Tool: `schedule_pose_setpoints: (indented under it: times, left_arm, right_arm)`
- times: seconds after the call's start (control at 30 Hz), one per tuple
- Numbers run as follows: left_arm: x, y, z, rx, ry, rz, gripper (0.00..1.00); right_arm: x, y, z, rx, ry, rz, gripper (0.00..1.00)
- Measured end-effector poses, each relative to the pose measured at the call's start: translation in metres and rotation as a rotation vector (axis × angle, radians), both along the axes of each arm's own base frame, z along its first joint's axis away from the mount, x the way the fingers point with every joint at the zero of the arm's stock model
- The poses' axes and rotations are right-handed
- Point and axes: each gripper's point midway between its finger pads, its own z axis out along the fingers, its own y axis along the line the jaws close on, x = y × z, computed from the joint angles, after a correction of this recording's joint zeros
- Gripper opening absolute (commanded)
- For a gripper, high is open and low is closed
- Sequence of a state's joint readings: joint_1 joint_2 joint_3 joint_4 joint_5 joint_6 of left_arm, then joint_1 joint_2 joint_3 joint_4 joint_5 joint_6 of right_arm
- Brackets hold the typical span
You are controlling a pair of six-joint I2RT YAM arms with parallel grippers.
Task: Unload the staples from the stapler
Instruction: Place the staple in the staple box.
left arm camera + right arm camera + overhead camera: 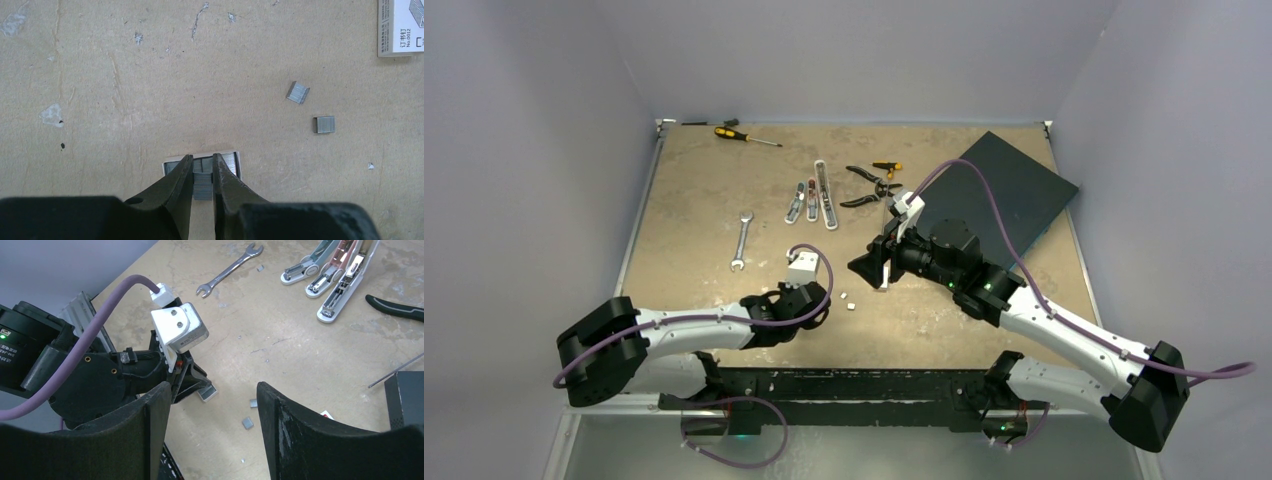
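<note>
My left gripper (pixel 202 159) is shut on a short grey strip of staples (pixel 202 186), held just above a small white tray (pixel 238 165) that has more strips in it. Two loose staple strips (pixel 298 93) (pixel 324 124) lie on the table to the right. From above, the left gripper (pixel 819 303) is low over the near table. The right gripper (pixel 869 268) hovers open behind it, with nothing between its fingers (pixel 295 430). Three staplers (pixel 812 198) lie side by side at the back, and the long white one (pixel 347 282) lies opened out.
A wrench (pixel 742 240) lies left of the staplers, and pliers (pixel 869 185) to their right. A screwdriver (pixel 744 135) is at the back edge. A dark board (pixel 1004 195) covers the back right corner. A white staple box (pixel 400 27) sits near the loose strips.
</note>
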State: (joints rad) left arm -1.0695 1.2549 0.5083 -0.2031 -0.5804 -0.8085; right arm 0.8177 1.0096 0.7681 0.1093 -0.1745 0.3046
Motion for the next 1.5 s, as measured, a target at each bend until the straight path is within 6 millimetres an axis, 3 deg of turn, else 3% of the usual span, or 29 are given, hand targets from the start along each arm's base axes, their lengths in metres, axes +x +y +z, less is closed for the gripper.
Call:
schedule_pose_setpoints:
  times: [0.23, 0.7, 1.1, 1.3, 1.43, 1.5]
  left_arm:
    - [-0.001, 0.002, -0.002, 0.01, 0.006, 0.0, 0.23]
    - [0.0, 0.0, 0.003, 0.017, 0.009, 0.0, 0.24]
    - [0.009, -0.014, 0.038, -0.042, -0.035, 0.0, 0.28]
    - [0.015, 0.004, 0.071, -0.06, -0.111, 0.072, 0.44]
    - [0.029, 0.02, 0.102, -0.107, -0.166, 0.158, 0.44]
    - [0.046, 0.04, 0.111, -0.133, -0.176, 0.239, 0.43]
  right_arm:
    - [0.0, 0.0, 0.0, 0.0, 0.0, 0.0, 0.66]
    - [0.0, 0.001, -0.002, -0.005, 0.004, 0.001, 0.66]
    - [0.001, 0.001, -0.004, -0.01, 0.009, 0.0, 0.66]
    - [0.003, 0.0, -0.004, 0.001, 0.029, -0.026, 0.65]
    - [0.011, 0.004, -0.011, 0.026, 0.092, -0.078, 0.62]
    - [0.012, 0.012, -0.021, 0.034, 0.155, -0.094, 0.59]
